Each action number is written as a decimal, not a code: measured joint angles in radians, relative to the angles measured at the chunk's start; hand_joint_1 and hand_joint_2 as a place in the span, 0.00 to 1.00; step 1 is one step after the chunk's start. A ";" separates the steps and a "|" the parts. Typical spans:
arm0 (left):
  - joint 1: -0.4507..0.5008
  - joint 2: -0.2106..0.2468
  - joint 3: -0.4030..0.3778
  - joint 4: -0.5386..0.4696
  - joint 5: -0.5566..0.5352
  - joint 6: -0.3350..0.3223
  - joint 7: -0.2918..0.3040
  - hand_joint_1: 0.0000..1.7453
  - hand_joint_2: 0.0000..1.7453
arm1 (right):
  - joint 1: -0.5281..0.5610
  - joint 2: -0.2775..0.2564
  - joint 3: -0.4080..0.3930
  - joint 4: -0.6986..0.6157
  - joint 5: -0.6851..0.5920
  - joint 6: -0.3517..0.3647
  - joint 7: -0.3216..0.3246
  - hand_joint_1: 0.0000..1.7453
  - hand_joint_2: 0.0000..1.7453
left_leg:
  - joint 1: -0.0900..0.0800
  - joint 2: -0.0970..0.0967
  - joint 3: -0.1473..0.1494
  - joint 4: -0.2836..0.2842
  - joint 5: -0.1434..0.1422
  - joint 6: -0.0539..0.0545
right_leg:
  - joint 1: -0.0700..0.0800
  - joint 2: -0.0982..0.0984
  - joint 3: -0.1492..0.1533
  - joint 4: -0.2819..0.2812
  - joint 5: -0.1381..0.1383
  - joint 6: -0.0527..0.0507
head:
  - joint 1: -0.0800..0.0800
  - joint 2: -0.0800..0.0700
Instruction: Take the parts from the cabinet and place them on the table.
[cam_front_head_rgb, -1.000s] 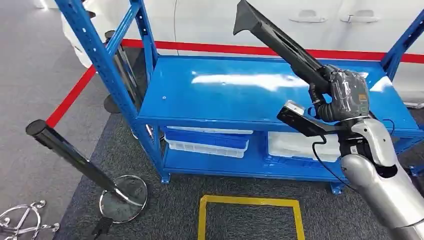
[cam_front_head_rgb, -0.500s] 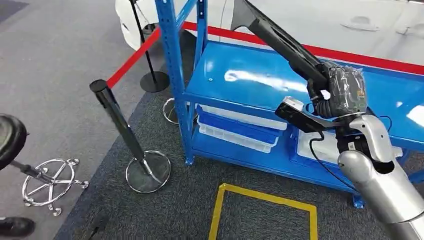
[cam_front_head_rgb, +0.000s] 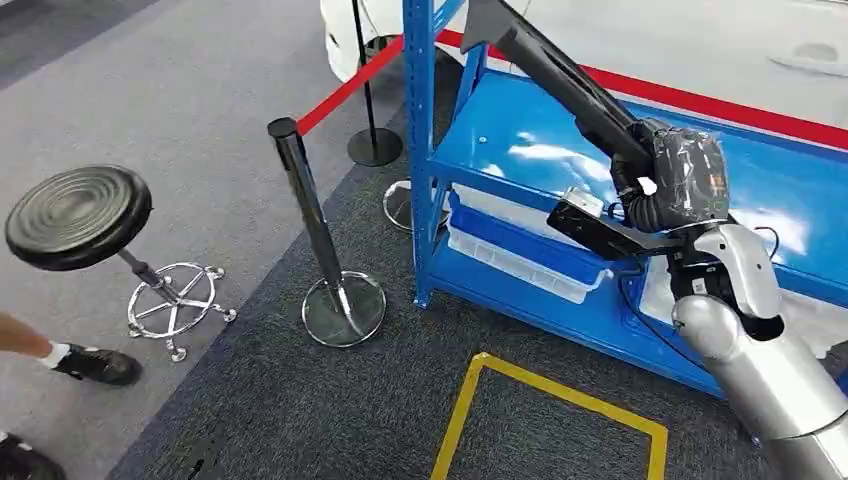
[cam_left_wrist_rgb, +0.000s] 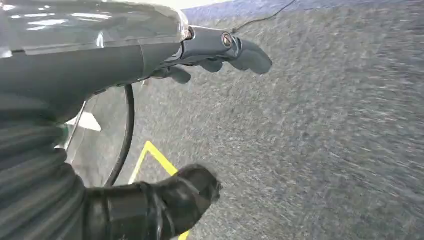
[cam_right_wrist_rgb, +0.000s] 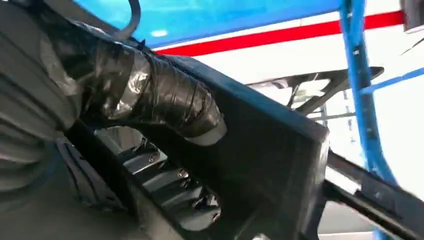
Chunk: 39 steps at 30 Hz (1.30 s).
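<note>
Black, tape-wrapped fingers of the right hand (cam_front_head_rgb: 668, 180) are wrapped round the lower end of a long black plastic trim part (cam_front_head_rgb: 555, 75), carried tilted up above the blue steel shelf cabinet (cam_front_head_rgb: 560, 165). It looks stiff and light but lever-like, so holding nearer its middle would steady it. The left hand (cam_left_wrist_rgb: 200, 50) hangs empty over grey carpet (cam_left_wrist_rgb: 325, 125), fingers apart; I can read no writing

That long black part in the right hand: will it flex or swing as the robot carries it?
The long black part looks like rigid moulded plastic and runs straight, so it probably won't flex. The right hand grips it near one end, leaving most of its length overhanging, so it may lever or twist in the grip. It looks thin-walled, so likely light for its length.
</note>
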 joint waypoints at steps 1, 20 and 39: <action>-0.002 0.000 0.000 0.000 0.000 0.000 0.000 0.00 1.00 | 0.000 0.000 0.000 0.003 0.000 -0.002 -0.001 1.00 1.00 | 0.006 0.005 -0.009 0.067 -0.017 -0.008 | 0.000 -0.016 -0.014 0.003 0.010 0.002 | 0.000 0.000; -0.002 0.005 0.002 0.003 0.004 0.002 0.012 0.00 1.00 | 0.024 -0.002 -0.006 0.047 0.008 -0.031 -0.016 1.00 1.00 | -0.012 -0.054 0.090 -0.182 0.151 0.042 | 0.005 0.032 -0.066 0.242 -0.071 0.037 | 0.003 0.000; -0.013 0.005 0.002 0.007 -0.003 0.002 0.018 0.00 1.00 | -0.002 0.017 -0.007 0.067 0.024 -0.037 -0.014 1.00 1.00 | -0.025 0.079 0.227 -0.180 0.036 0.015 | 0.013 -0.108 -0.103 0.058 0.048 0.023 | -0.013 0.000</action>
